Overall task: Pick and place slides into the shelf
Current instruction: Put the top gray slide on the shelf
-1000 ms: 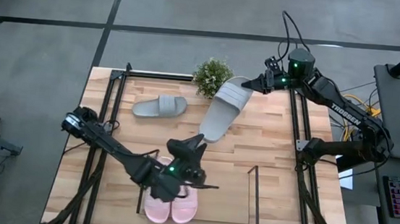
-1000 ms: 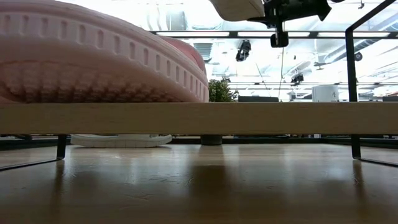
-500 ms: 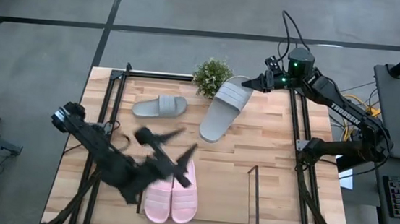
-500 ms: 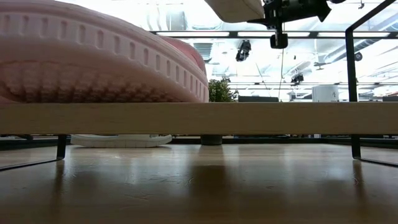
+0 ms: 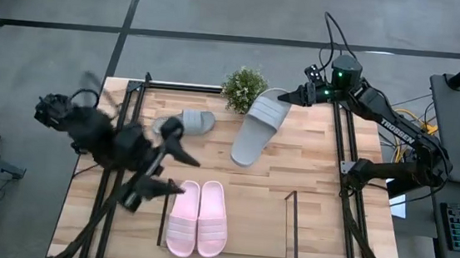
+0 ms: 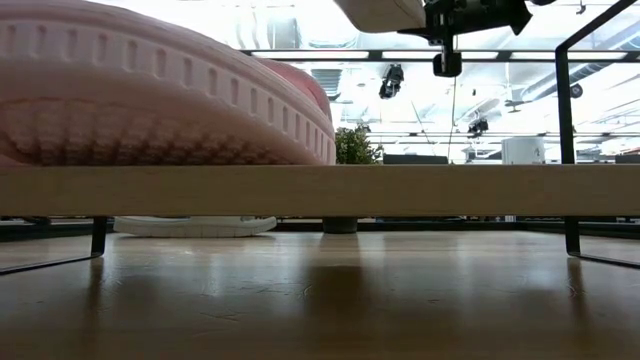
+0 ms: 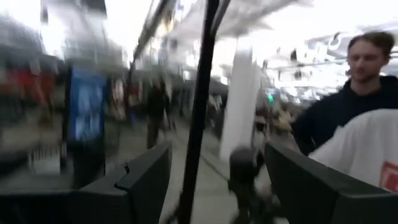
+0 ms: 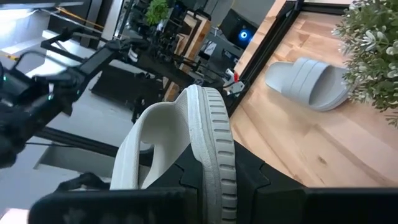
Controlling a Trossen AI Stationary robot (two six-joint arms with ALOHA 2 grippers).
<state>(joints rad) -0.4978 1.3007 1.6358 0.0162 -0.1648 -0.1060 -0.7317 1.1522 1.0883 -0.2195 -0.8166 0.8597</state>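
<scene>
Two light pink slides (image 5: 197, 218) lie side by side, soles down, in the left half of the shelf (image 5: 292, 225); in the low view one pink slide (image 6: 150, 100) rests on the shelf's wood base (image 6: 400, 190). One grey slide (image 5: 185, 122) lies flat on the table near the far left. The other grey slide (image 5: 257, 127) is held by my right gripper (image 5: 296, 95) near the far edge. My left gripper (image 5: 180, 145), open and blurred, hangs in the air between the lying grey slide and the pink pair, touching nothing. My right gripper pinches the grey slide's sole rim (image 8: 211, 155) between its two fingers, at the end next to the strap (image 8: 143, 143). The fingers come level from the table's right. The slide is lifted clear of the table (image 6: 385, 12) and reaches out toward the table's middle.
A small potted plant (image 5: 242, 88) stands at the far edge beside the held slide. Black frame rails (image 5: 341, 147) run down both sides of the table. The shelf's right half (image 5: 255, 227) holds nothing. A person (image 7: 367, 68) shows beyond the table in the left wrist view.
My left gripper has swung quickly up and away from the pink pair in the shelf, toward the table's left and far side. The pink slides stay in the shelf, now fully uncovered. My right gripper and its grey slide have kept still.
</scene>
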